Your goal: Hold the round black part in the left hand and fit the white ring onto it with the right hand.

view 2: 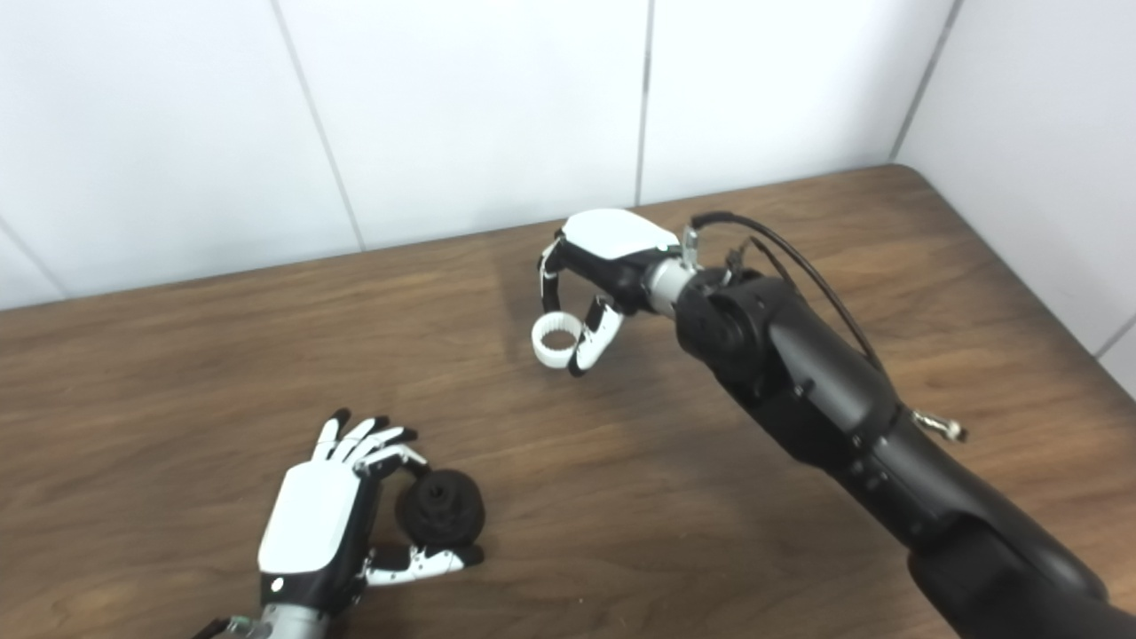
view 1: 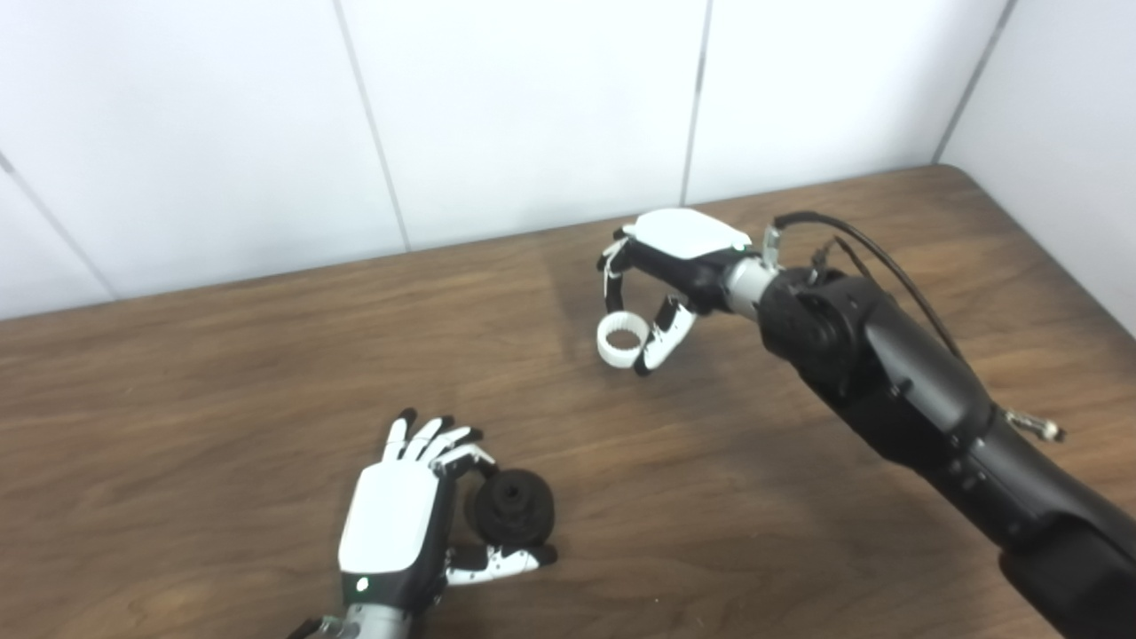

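The round black part (view 1: 515,508) sits low at the table's front left, pinched between the forefinger and thumb of my left hand (view 1: 395,519). The other fingers of that hand stretch out past it. Farther back, near the table's middle, my right hand (view 1: 679,253) hangs palm down and is shut on the white ring (view 1: 619,340). The ring, toothed inside, is held between fingertips and thumb just above the wood, its opening facing up. The ring and the black part are well apart, the ring up and to the right of the part.
The brown wooden table (view 1: 222,373) runs back to a white panelled wall (view 1: 497,106), with another wall at the right (view 1: 1056,106). My right forearm (view 1: 905,390) crosses the table's right half, a black cable looping over its wrist.
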